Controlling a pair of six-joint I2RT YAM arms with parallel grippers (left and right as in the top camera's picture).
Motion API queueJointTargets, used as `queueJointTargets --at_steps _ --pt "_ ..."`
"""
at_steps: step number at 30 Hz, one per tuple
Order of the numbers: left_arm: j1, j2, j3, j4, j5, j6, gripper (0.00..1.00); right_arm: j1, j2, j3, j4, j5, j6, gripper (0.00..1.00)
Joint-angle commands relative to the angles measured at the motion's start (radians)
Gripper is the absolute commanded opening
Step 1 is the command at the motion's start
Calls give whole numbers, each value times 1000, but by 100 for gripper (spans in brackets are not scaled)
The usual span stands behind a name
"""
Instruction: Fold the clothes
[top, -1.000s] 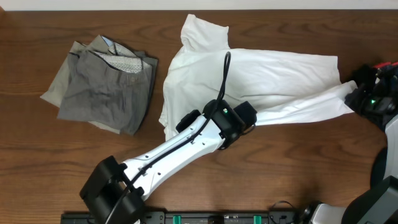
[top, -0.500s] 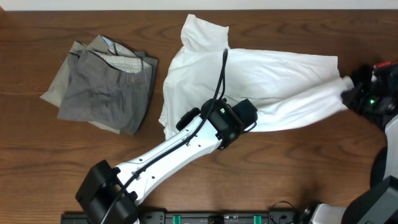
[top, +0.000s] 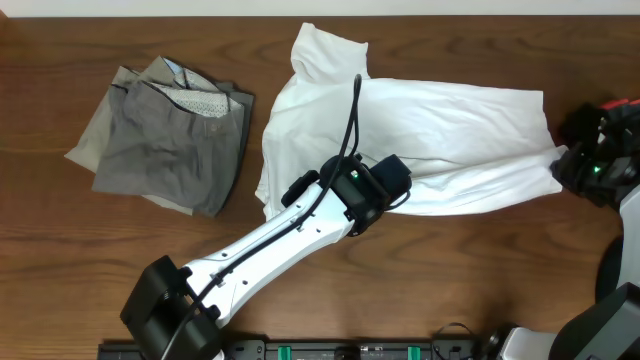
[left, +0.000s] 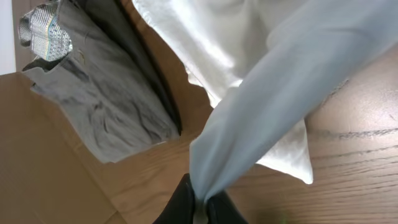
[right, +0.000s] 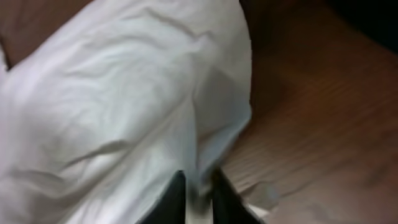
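A large white T-shirt lies spread over the middle and right of the wooden table. Its near edge is lifted into a long fold. My left gripper is shut on that fold at the middle of the table. In the left wrist view the left gripper pinches the fabric tightly. My right gripper is at the shirt's right end. In the blurred right wrist view its fingers stand close together with white cloth between them. Folded grey-khaki trousers lie at the left.
The trousers show a patterned lining at the waistband and lie apart from the shirt. My left arm crosses the front of the table from the lower left. Bare wood shows along the front.
The shirt's right end and my right gripper have come down toward the front. The stretched fold has slackened a little. My left gripper has barely shifted.
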Motion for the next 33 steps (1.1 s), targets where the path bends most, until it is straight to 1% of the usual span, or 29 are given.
queueJointTargets --at_steps 1,2,8,9,10,11,12,13,15,21,24,31,33 --pt "5 -23 21 3 -15 -16 6 -3 -11 2 -1 27 18 7" --pt "5 -23 21 6 -15 -16 6 -3 -11 2 -1 28 18 1" --pt "5 -23 21 11 -15 -16 6 -3 -11 2 -12 34 19 1" --pt "5 -23 21 11 -15 -16 6 -3 -11 1 -19 43 19 4" --pt "5 -23 21 11 -15 -16 6 -3 -9 0 -31 64 21 12" --pt "5 -23 20 11 -15 -16 6 -3 -6 -2 -46 87 25 18" --pt "5 -23 21 11 -15 -16 6 -3 1 -6 -60 121 37 28" --pt "5 -23 21 11 -15 -16 6 -3 10 -14 -68 148 50 35" --pt "5 -23 21 12 -15 -16 6 -3 32 -40 -63 164 72 38" --pt "5 -23 21 12 -15 -16 6 -3 111 -139 40 161 83 37" --pt "5 -23 21 13 -15 -16 6 -3 149 -174 96 124 81 36" --pt "5 -23 21 15 -15 -16 6 -3 192 -222 201 107 79 36" --pt "5 -23 21 16 -15 -16 6 -3 192 -228 229 82 60 36"
